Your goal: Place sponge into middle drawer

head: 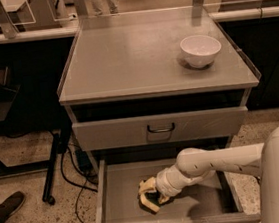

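The smooth plastic end effector [150,197] sits in the matt metal middle drawer [119,192].

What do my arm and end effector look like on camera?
The arm is smooth, rounded white tubing that widens into a thicker white wrist collar; no cables show, only small dark marks. The end effector, down in the middle drawer, looks white like the arm.

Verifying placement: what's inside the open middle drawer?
The gripper reaches into the middle drawer, the sponge at its tip, toward the front. Bare grey floor shows around them. The floor under the arm and sponge is covered.
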Controlling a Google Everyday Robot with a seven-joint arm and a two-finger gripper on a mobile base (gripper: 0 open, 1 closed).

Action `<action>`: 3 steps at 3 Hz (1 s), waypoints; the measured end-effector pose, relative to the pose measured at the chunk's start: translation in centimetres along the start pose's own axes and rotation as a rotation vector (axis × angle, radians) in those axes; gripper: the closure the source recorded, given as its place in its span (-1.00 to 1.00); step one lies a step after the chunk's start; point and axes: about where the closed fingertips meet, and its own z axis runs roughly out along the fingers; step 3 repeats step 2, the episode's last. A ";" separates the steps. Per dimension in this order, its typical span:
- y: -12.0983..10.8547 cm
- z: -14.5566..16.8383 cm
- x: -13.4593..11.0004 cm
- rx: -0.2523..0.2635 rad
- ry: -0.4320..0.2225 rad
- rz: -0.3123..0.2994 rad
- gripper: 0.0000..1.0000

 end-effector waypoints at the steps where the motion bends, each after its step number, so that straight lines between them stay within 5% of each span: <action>1: 0.0 0.0 0.0 0.000 0.000 0.000 -1.00; 3: 0.0 0.0 0.0 0.000 0.000 0.000 -1.00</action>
